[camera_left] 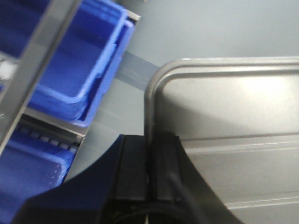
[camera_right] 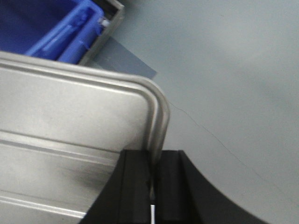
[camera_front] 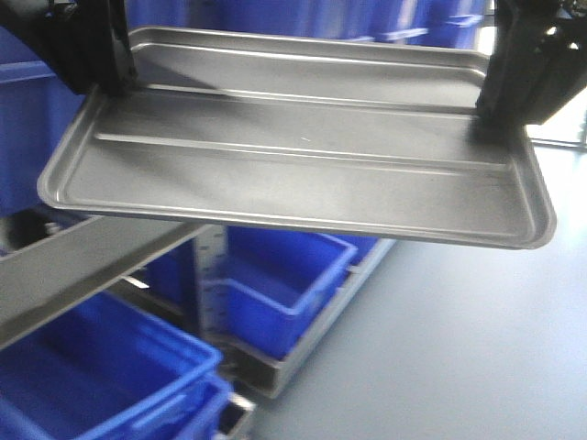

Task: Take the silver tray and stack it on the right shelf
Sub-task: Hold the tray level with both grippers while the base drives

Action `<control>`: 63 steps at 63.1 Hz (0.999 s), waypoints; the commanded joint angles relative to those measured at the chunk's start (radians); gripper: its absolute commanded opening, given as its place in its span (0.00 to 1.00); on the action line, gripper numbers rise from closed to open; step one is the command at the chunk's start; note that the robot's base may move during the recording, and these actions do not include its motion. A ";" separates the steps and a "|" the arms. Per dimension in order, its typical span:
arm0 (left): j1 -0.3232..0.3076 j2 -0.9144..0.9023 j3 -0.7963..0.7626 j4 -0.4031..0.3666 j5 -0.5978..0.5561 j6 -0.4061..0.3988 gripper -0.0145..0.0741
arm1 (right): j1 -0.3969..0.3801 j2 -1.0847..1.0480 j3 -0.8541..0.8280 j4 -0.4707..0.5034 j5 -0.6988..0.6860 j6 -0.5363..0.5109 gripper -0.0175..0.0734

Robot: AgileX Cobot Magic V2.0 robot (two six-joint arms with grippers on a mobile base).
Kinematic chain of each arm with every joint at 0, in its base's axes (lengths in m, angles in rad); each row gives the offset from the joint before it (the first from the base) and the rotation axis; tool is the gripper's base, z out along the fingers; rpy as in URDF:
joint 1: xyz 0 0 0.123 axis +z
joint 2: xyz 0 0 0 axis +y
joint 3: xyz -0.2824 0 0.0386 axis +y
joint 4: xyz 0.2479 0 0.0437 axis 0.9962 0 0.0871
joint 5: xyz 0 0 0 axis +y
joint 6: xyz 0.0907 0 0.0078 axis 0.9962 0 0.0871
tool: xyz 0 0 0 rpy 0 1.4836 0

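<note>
Grey floor (camera_front: 459,348) and blue bins (camera_front: 284,284) lie under silver tray (camera_front: 303,165) pinched by left tool (camera_left: 150,156) and right tool (camera_right: 153,161).

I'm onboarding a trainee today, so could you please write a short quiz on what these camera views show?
1. True or false: the left claw and the right claw are each shut on the rim of the silver tray.
2. What sits lower down, beneath the tray, in the front view? A) blue bins B) cardboard boxes C) red crates
3. Fill in: ___ long raised ridges run across the tray's flat bottom.

Key: 1 true; 2 A; 3 two.
</note>
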 commanded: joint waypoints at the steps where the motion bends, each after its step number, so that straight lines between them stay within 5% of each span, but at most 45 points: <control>1: -0.006 -0.036 -0.038 0.033 -0.050 0.002 0.06 | 0.000 -0.032 -0.032 -0.020 -0.027 -0.028 0.26; 63: -0.006 -0.036 -0.038 0.033 -0.050 0.002 0.06 | 0.000 -0.032 -0.032 -0.020 -0.027 -0.028 0.26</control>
